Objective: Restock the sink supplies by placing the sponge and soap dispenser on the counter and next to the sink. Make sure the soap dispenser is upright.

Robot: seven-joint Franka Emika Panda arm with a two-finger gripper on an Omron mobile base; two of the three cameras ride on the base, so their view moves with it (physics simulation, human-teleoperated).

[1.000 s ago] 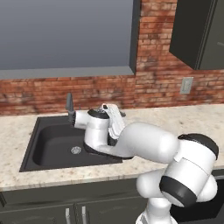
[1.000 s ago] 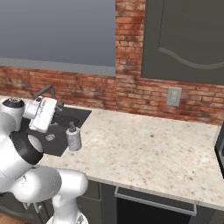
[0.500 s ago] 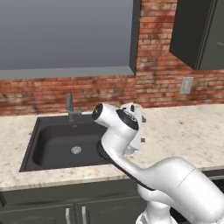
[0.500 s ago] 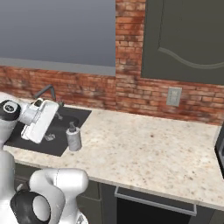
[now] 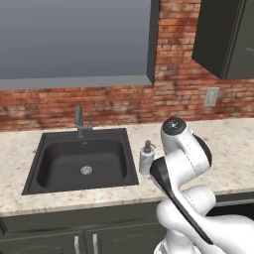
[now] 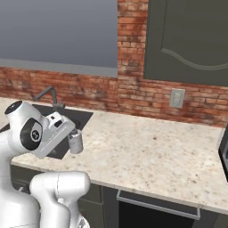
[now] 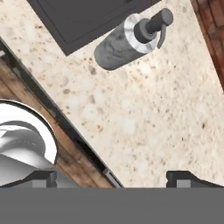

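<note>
So dispenser [image 5: 146,159] stands upright at frame centre, just beside sink [image 5: 54,174] as tasked (fingers [image 7: 183,178] apart, gripping nothing).

Even, flat, moderately bright rendered light across all views; no single light source can be made out. No glare on the counter [image 5: 59,198]. Sink [image 5: 82,161] reads uniformly dark, little shading inside. Soap dispenser [image 7: 127,41] casts only a faint, soft shadow on the stone. Textures soft and slightly blurred, brick joints smeared in both base views. No edge distortion seen.
</note>
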